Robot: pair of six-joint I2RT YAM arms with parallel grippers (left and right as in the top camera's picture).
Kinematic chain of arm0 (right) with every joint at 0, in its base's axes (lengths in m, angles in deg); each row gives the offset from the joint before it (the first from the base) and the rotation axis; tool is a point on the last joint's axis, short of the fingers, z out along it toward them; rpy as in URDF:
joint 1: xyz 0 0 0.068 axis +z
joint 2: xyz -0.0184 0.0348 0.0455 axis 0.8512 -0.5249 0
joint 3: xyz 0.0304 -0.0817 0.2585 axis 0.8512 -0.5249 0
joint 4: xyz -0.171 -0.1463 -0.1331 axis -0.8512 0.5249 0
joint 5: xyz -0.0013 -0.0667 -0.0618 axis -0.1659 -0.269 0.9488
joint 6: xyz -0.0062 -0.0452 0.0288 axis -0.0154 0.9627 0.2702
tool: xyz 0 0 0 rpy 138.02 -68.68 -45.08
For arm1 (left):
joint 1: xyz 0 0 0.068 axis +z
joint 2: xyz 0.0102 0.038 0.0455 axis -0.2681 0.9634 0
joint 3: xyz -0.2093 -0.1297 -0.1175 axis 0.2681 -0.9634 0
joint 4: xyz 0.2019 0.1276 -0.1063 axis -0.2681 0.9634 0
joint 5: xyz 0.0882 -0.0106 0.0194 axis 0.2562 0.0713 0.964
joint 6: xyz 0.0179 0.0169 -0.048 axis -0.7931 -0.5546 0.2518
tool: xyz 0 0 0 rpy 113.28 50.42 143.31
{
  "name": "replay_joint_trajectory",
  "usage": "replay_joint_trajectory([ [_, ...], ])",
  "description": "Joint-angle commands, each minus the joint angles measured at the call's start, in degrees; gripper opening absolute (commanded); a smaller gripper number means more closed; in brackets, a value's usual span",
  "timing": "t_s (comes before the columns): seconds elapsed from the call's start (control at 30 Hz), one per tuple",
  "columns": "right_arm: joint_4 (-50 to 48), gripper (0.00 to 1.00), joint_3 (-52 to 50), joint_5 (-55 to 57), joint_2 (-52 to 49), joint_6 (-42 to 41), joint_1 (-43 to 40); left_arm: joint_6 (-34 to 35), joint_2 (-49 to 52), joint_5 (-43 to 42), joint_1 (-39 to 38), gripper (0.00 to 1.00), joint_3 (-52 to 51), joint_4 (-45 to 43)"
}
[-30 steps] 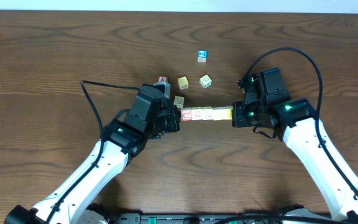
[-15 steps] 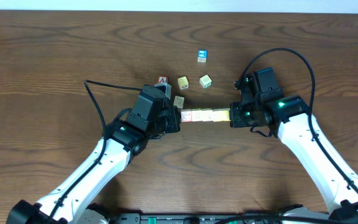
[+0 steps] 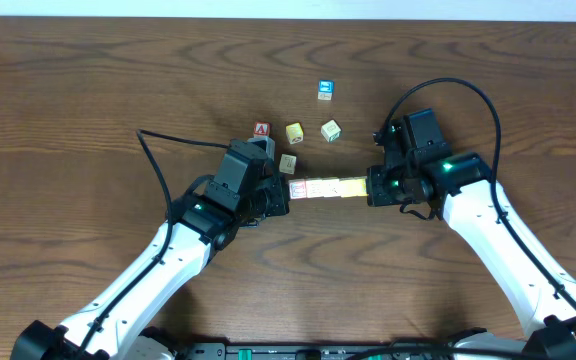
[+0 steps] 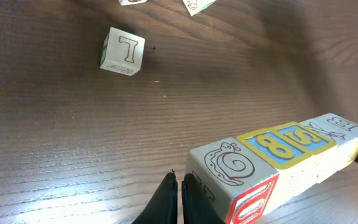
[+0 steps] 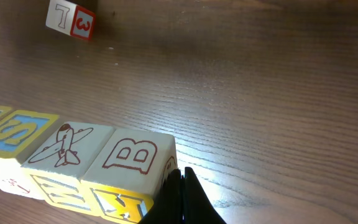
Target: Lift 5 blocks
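"Brown surface (image 3: 88, 80), with the row of blocks (image 3: 329, 187) squeezed in the middle?"
"Yes. Left end effector (image 3: 285, 190) and right end effector (image 3: 370, 186), both closed tight, only push its ends. A crooked push could break the row."

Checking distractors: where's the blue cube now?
Overhead view: the blue cube sits far-centre, beyond the loose pale cube, well apart from the block row.

Robotics lab, wood-grain table (image 3: 68, 80), white left arm (image 3: 158, 262), right arm (image 3: 508, 250)
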Motion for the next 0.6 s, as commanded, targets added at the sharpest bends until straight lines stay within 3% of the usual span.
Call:
replay_joint_trajectory([
  [0.0,-0.9,0.01,1.8,-10.8,-0.1,-0.7,2.6,0.2,0.6,-6.1,-2.3,0.07,2.7,-0.9],
  [0.57,-0.3,0.01,1.8,-9.5,-0.1,-0.8,3.7,0.3,2.5,-3.7,-4.8,0.08,2.7,-0.9],
])
